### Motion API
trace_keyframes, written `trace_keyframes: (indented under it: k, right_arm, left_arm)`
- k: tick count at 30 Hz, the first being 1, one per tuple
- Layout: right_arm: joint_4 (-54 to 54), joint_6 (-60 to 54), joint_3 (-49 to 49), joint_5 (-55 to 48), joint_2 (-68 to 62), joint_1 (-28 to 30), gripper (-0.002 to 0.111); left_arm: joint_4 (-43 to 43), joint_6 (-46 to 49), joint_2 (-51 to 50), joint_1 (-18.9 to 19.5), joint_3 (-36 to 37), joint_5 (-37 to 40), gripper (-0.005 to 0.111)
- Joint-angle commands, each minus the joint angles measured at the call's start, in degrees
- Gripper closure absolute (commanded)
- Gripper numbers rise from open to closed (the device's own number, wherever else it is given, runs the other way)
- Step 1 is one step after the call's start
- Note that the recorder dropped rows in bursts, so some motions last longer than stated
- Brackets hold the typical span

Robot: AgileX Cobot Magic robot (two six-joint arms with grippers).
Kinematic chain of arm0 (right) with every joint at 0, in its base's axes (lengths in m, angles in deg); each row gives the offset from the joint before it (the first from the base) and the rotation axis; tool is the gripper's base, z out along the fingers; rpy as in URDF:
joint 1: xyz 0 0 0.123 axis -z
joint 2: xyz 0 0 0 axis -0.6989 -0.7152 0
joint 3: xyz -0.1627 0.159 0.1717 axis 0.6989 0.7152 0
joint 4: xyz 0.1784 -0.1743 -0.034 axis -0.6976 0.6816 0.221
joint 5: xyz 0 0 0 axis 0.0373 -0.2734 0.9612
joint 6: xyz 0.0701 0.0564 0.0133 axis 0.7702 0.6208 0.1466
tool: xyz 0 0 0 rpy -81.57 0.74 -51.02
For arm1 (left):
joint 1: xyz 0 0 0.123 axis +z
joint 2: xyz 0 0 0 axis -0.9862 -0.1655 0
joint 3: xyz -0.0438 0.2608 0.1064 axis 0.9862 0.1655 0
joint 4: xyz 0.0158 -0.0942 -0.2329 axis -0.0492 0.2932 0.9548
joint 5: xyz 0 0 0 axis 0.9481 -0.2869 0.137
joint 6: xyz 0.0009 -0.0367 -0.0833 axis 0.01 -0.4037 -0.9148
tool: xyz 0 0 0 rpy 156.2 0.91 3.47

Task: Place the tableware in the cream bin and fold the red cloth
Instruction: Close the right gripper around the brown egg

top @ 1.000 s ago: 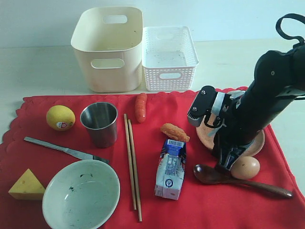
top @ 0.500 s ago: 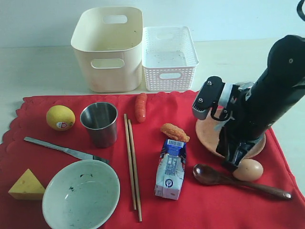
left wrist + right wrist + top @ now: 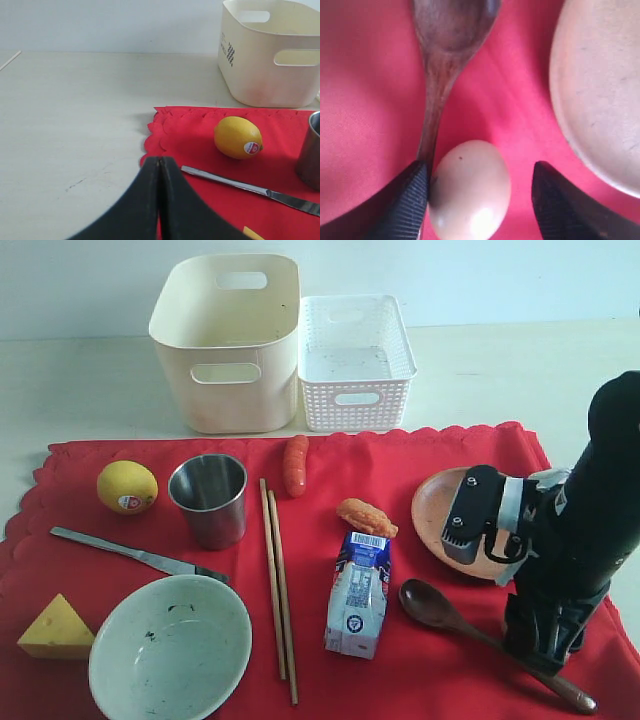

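Note:
The red cloth [image 3: 420, 680] is spread flat under a steel cup [image 3: 209, 498], speckled bowl [image 3: 170, 645], chopsticks [image 3: 278, 585], knife [image 3: 140, 554], brown plate [image 3: 440, 502] and dark wooden spoon [image 3: 430, 605]. The cream bin [image 3: 225, 340] stands behind the cloth. My right gripper [image 3: 480, 172] points down, open, astride an egg [image 3: 470, 192]. One finger [image 3: 412, 200] touches the egg and the spoon [image 3: 440, 75] handle. The right arm [image 3: 570, 540] hides the egg in the exterior view. My left gripper [image 3: 160, 161] is shut on nothing, held well above the table.
A white lattice basket [image 3: 355, 360] sits beside the cream bin. Lemon [image 3: 127, 486], cheese [image 3: 57, 628], sausage [image 3: 295, 465], an orange food piece [image 3: 366, 517] and milk carton [image 3: 358, 593] also lie on the cloth. Bare table surrounds the cloth [image 3: 75, 115].
My right arm has swung from over the plate toward the front right and is now over the egg. The plate now shows, and the spoon handle has turned toward the front.

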State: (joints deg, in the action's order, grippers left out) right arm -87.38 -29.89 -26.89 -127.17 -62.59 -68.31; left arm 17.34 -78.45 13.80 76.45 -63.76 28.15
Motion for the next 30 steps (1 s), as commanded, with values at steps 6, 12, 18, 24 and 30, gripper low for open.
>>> trace_keyframes:
  k: [6,12,18,24,30]
  right_arm:
    - [6.5,12.2,0.3,-0.2,0.5,0.0,0.049]
    - [7.1,16.0,0.3,-0.9,0.5,0.0,0.049]
    - [7.1,17.4,3.6,3.2,0.3,0.0,0.051]
    - [5.6,17.4,4.3,6.0,-0.2,0.0,0.086]
    - [5.6,17.4,4.3,5.6,0.7,0.0,0.108]
  left_arm:
    - [0.5,-0.2,0.3,0.1,0.2,-0.3,0.107]
    - [0.5,-0.2,0.3,0.1,0.2,-0.3,0.107]
    - [0.5,-0.2,0.3,0.1,0.2,-0.3,0.107]
    - [0.5,-0.2,0.3,0.1,0.2,-0.3,0.107]
    - [0.5,-0.2,0.3,0.1,0.2,-0.3,0.107]
